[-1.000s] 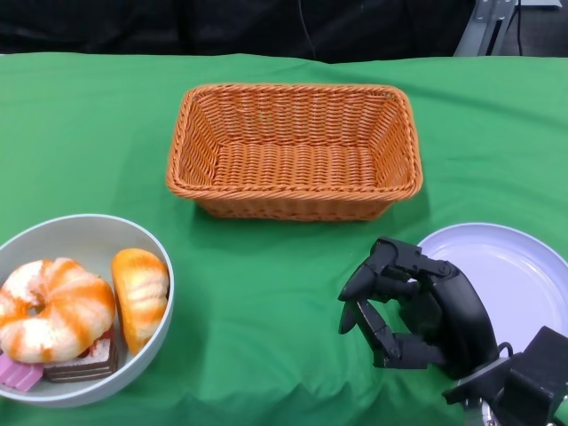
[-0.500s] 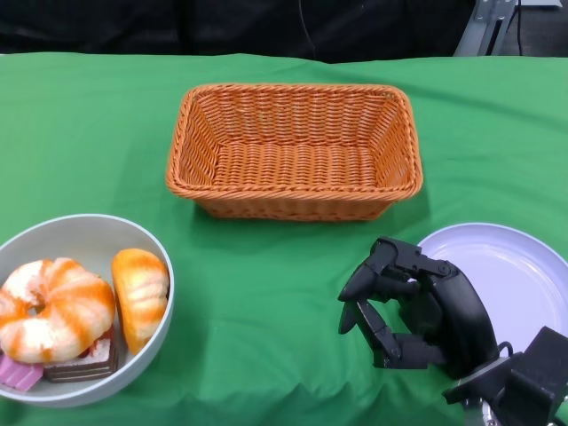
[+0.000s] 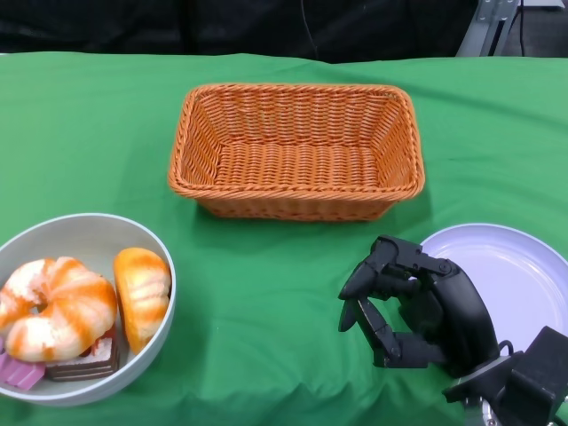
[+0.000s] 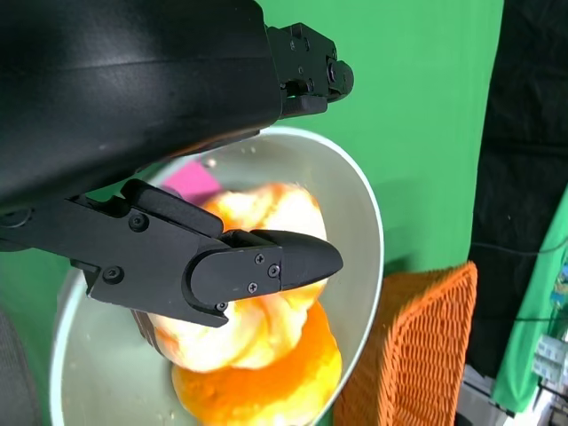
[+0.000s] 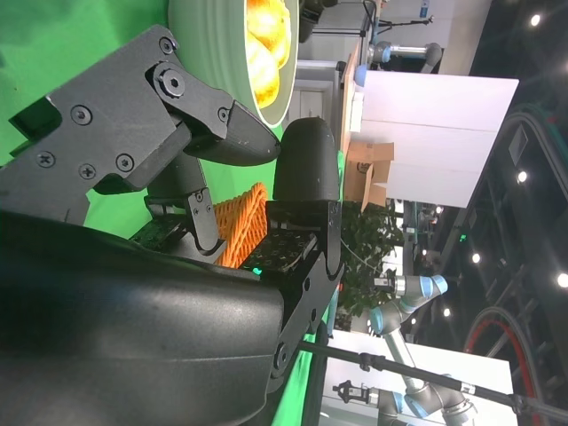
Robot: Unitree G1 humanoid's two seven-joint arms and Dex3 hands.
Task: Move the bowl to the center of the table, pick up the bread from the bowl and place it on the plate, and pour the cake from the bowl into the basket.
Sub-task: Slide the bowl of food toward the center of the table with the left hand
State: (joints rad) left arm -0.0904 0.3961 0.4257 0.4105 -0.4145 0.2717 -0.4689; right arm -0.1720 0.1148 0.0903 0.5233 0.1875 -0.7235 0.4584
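Bowl (image 3: 151, 257): grey, at the table's left near edge, well off centre; holds a swirled bread ring (image 3: 55, 306), an orange bread roll (image 3: 142, 288), and a cake slice (image 3: 84, 359) beneath them. Risk: a jerky slide could spill the load.
Left hand (image 4: 222, 257): just left of the bowl, fingers apart, gripping nothing.
Basket (image 3: 295, 146): centre rear, empty. Risk: bowl pushed into it.
Right hand (image 3: 413, 306): fingers curled, empty, beside the plate.
Plate (image 3: 515, 275): right, bare.
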